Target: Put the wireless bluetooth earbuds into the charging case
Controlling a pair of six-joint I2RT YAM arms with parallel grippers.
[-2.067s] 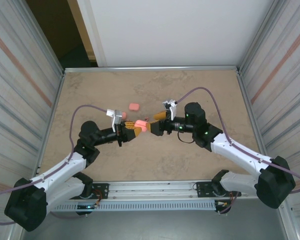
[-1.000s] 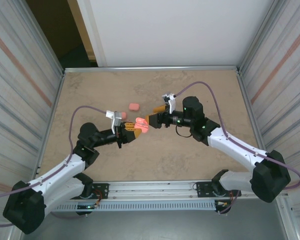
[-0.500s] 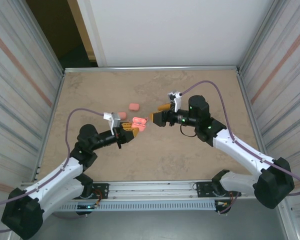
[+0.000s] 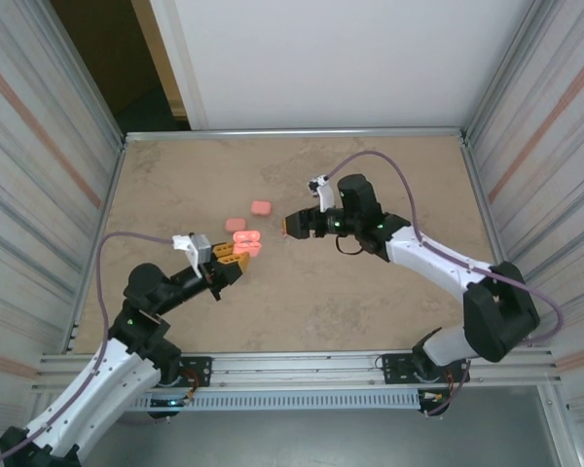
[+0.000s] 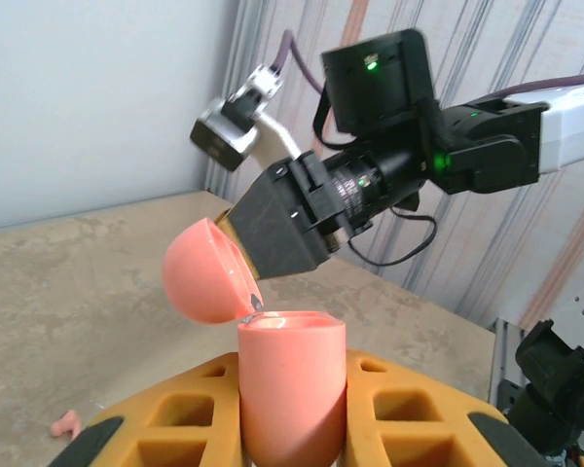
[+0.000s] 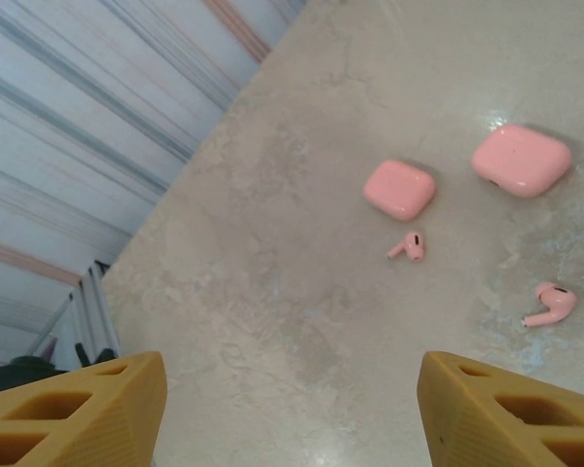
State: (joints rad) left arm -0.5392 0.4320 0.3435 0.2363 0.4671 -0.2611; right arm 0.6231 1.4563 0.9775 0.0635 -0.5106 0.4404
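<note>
My left gripper (image 4: 234,257) is shut on an upright pink charging case (image 5: 292,384), pinched between its yellow fingers (image 5: 423,413). The case's lid (image 5: 204,272) stands hinged open. In the top view the held case (image 4: 245,243) hangs well above the table, left of centre. My right gripper (image 4: 292,226) is open and holds nothing, a short way right of the case. Seen from the right wrist, its jaws (image 6: 292,409) stand wide over bare table. Two earbuds (image 6: 409,246) (image 6: 551,305) lie loose ahead of it. One of them lies on the table beyond the left fingers.
Two closed pink cases (image 4: 261,207) (image 4: 236,224) rest on the table just beyond the held case, and show again from the right wrist (image 6: 399,188) (image 6: 522,160). Ribbed walls (image 4: 39,195) close in both sides. The right arm's forearm (image 5: 487,146) reaches in from the right.
My left arm has drawn back to the left and nearer, taking the open case along. The right gripper has moved lower and its jaws have narrowed somewhat, still open.
</note>
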